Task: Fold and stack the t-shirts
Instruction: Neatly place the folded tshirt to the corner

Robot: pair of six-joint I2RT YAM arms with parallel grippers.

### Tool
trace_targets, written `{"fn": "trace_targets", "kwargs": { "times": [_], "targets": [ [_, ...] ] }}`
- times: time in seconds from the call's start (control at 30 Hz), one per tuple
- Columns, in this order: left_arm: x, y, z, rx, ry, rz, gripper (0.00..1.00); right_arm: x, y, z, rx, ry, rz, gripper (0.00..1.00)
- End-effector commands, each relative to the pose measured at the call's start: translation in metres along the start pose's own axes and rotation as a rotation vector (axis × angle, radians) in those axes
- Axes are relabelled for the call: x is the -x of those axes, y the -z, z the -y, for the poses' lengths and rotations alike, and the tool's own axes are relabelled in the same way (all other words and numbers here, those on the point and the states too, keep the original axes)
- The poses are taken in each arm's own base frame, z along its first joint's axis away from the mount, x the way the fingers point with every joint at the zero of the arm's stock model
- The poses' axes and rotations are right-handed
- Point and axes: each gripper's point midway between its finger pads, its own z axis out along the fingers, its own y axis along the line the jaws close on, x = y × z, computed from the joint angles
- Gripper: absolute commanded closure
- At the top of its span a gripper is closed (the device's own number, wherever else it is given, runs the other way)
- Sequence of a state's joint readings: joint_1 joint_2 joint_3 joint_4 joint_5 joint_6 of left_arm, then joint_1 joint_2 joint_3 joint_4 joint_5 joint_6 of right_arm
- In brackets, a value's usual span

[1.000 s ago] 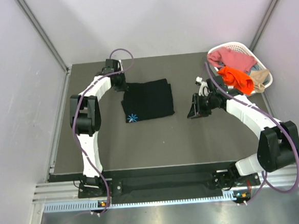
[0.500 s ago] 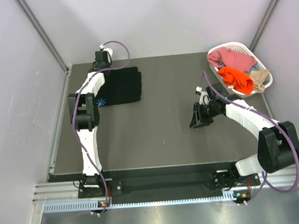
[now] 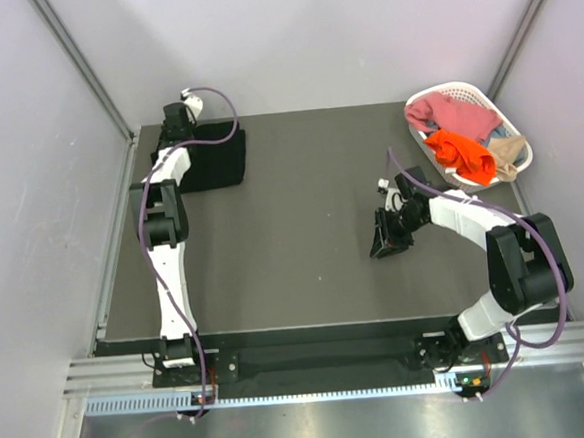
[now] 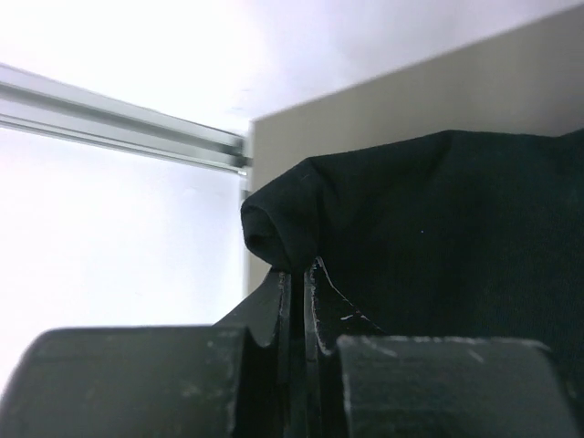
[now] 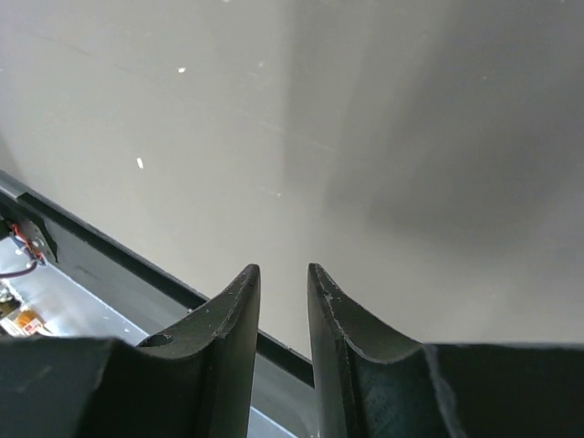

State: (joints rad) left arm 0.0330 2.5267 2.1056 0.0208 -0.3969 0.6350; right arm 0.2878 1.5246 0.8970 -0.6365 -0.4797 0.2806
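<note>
The black t-shirt (image 3: pixel 213 159), folded, lies at the table's far left corner. My left gripper (image 3: pixel 178 137) is shut on its far left edge. In the left wrist view the jaws (image 4: pixel 298 266) pinch a rolled fold of the black cloth (image 4: pixel 438 219). My right gripper (image 3: pixel 382 248) hangs over bare table right of centre. Its jaws (image 5: pixel 284 267) stand a narrow gap apart and hold nothing. A pink t-shirt (image 3: pixel 455 117), an orange one (image 3: pixel 460 155) and a beige one (image 3: pixel 508 154) lie bunched in the basket.
The white slatted basket (image 3: pixel 463 89) stands at the far right corner. The table's near edge and a metal rail (image 5: pixel 55 301) show just below my right fingers. The side rail (image 4: pixel 119 132) runs along the table's left edge beside the black shirt.
My left gripper has dragged the black shirt from mid-table to the far left corner. My right gripper has drawn slightly nearer and lower.
</note>
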Motion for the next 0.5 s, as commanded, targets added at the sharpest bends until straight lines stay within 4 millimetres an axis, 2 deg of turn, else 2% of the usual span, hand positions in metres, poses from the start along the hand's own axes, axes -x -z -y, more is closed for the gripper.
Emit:
{"fn": "trace_targets", "kwargs": {
  "times": [0.0, 0.07, 0.3, 0.47],
  "targets": [
    [0.029, -0.010, -0.060, 0.146, 0.008, 0.134, 1.00, 0.014, -0.003, -0.004, 0.005, 0.027, 0.016, 0.72],
    [0.018, -0.018, -0.069, 0.153, 0.007, 0.128, 1.00, 0.015, -0.007, -0.003, 0.004, 0.024, 0.002, 0.72],
    [0.013, -0.033, -0.084, 0.143, 0.010, 0.177, 1.00, 0.028, -0.013, -0.005, 0.006, 0.021, -0.005, 0.73],
    [0.007, -0.041, -0.085, 0.129, 0.018, 0.201, 1.00, 0.031, -0.014, -0.008, 0.006, 0.017, -0.010, 0.73]
  ]
}}
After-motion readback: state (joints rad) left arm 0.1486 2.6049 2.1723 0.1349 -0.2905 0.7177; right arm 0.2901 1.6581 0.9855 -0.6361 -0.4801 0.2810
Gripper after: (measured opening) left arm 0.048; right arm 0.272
